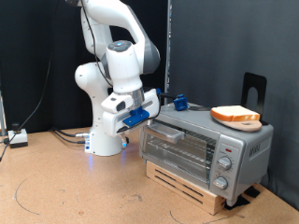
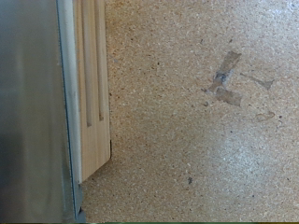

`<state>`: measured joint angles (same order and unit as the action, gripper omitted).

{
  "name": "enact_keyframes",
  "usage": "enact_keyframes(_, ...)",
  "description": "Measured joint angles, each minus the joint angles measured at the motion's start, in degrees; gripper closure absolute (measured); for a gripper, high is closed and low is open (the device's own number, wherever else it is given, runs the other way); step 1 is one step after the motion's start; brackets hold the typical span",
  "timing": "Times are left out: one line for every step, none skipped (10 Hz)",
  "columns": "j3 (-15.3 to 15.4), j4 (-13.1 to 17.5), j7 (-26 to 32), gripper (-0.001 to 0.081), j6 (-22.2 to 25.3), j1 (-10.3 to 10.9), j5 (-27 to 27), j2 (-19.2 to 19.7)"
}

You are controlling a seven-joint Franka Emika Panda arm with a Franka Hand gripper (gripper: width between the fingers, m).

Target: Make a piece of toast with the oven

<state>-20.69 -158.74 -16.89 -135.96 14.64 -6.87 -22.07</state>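
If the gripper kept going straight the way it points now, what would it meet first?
Probably the bare table, beside the wooden base under the oven. The wrist view shows nothing in between; the fingers aren't visible there.

wooden slatted base [image 1: 192, 183], round wooden board [image 1: 235, 122], chipboard table [image 1: 75, 187]

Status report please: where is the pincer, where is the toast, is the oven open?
Pincer fingertips not visible, hand low at oven's exterior-view left end. Piece of toast on oven top, untouched. Oven door looks shut. Nothing blocking seen.
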Motion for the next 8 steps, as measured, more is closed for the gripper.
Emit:
enact_keyframes(-0.21, 0.25, 0.02, -0.0001, 0.0, -0.16, 0.02, 0.52)
enact_keyframes(-0.43, 0.56, 0.03, -0.0001, 0.05, -0.27, 0.01, 1.17)
enact_keyframes(-0.59, 0.75, 0.11, -0.0001, 0.05, -0.39, 0.01, 1.61)
enact_keyframes(-0.67, 0.91, 0.15, -0.0001, 0.06, -0.54, 0.18, 1.91)
enact_keyframes(-0.74, 1.09, 0.17, -0.0001, 0.01, -0.82, 0.42, 2.24)
enact_keyframes(-0.78, 1.33, 0.14, -0.0001, -0.01, -1.31, 0.95, 2.59)
enact_keyframes(-0.83, 1.68, -0.15, -0.0001, -0.01, -2.08, 1.83, 2.95)
enact_keyframes(-0.87, 1.99, -0.65, -0.0001, 0.33, -3.01, 3.2, 3.35)
